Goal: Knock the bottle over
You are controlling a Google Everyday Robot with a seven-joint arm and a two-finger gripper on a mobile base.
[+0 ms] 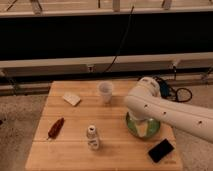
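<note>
The bottle is small and pale with a round whitish cap. It stands upright near the front middle of the wooden table. My white arm reaches in from the right, with its bend near the cup. My gripper hangs over the green bowl, to the right of the bottle and well apart from it. The arm hides much of the bowl.
A translucent white cup stands at the back middle. A pale flat block lies at the back left. A reddish-brown item lies at the left. A black flat device lies at the front right.
</note>
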